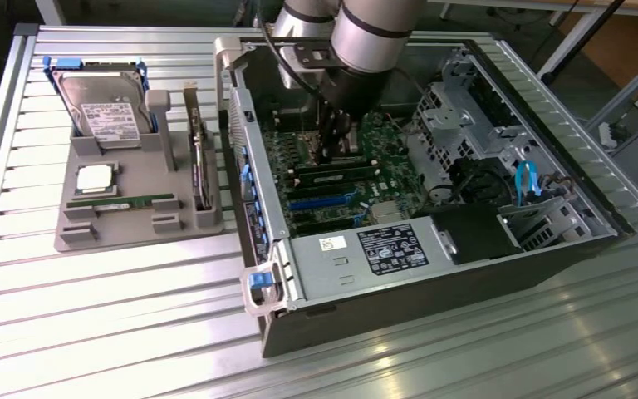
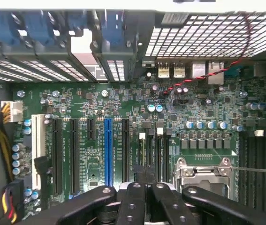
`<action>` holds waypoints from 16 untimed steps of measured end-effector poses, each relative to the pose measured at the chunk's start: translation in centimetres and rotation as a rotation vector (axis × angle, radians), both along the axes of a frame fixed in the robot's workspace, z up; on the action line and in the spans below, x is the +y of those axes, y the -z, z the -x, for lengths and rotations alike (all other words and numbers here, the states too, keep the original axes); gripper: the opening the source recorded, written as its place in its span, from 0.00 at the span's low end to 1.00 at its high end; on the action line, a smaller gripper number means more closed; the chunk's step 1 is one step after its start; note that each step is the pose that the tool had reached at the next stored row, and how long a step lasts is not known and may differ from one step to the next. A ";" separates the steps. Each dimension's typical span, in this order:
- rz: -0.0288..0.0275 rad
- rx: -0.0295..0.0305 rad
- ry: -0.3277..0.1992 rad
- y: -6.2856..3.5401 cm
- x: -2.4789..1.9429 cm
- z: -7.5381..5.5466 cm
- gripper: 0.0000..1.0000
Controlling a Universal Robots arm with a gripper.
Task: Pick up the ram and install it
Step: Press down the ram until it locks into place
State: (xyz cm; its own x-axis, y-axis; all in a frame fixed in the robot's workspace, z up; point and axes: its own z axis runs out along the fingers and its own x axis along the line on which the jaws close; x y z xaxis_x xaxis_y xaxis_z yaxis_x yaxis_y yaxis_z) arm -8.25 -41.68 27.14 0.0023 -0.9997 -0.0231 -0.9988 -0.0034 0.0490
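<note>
end effector (image 1: 336,150) is down inside the open computer case (image 1: 541,249), fingers pressed together over the motherboard (image 2: 123,98), near the memory slots. the ram (image 1: 130,202) lies flat in the grey holder (image 1: 80,233) on the surface (image 1: 97,332), just in front of the processor chip (image 1: 95,177), below the hard drive (image 1: 103,108).

Silver-grey arm (image 1: 369,33), black screw-studded tool (image 2: 144,187)
</note>
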 end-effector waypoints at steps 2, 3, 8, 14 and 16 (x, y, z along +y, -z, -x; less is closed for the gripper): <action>0.0002 0.0001 0.000 -2.70 0.00 0.0 0.09; 0.0002 0.0000 0.000 -3.42 0.00 0.0 0.09; 0.0005 0.0000 0.000 -5.13 0.00 0.0 0.09; 0.0006 0.0000 0.000 -5.14 0.00 -1.5 0.09; 0.0005 0.0000 0.000 -5.13 0.00 -2.5 0.09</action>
